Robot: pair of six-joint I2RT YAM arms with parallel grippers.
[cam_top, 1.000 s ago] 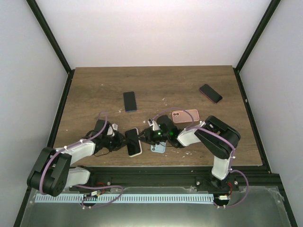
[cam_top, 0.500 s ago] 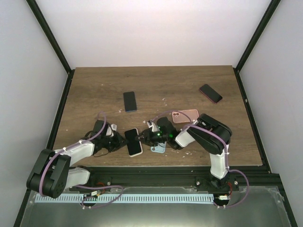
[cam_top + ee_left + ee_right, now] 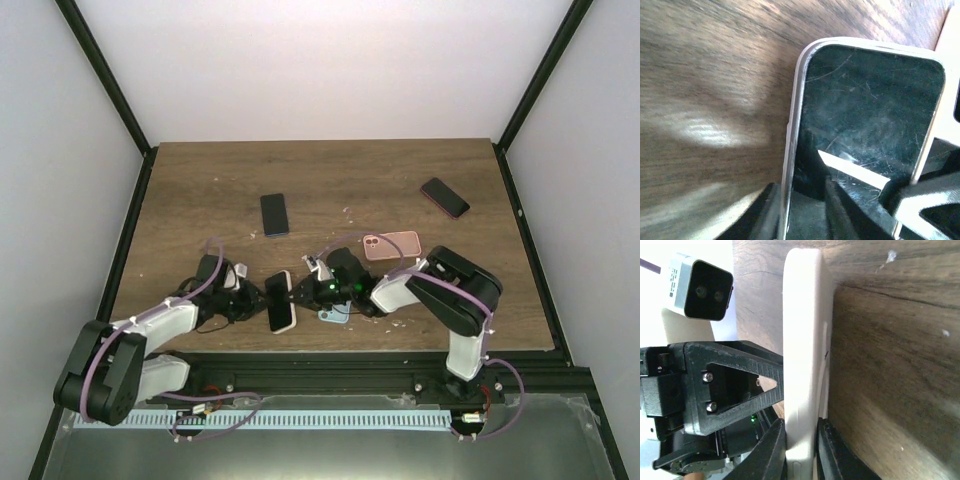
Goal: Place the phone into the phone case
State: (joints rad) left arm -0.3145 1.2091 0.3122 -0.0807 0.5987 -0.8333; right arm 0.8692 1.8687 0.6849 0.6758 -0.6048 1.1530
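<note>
White phone case [image 3: 802, 360], with the dark phone [image 3: 870, 115] sitting inside it, is near the front edge of the wooden table [image 3: 350, 180], between the two arms. The right gripper [image 3: 801, 442] pinches one long side of the case, and the left gripper [image 3: 802, 212] is slightly open around the opposite long side.

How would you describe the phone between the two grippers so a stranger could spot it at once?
Start at the wooden table and go to its near edge, where the two arms meet. The phone sits between the left gripper and right gripper. Unlike the dark phone and pink case farther back, it alone has a white rim.
</note>
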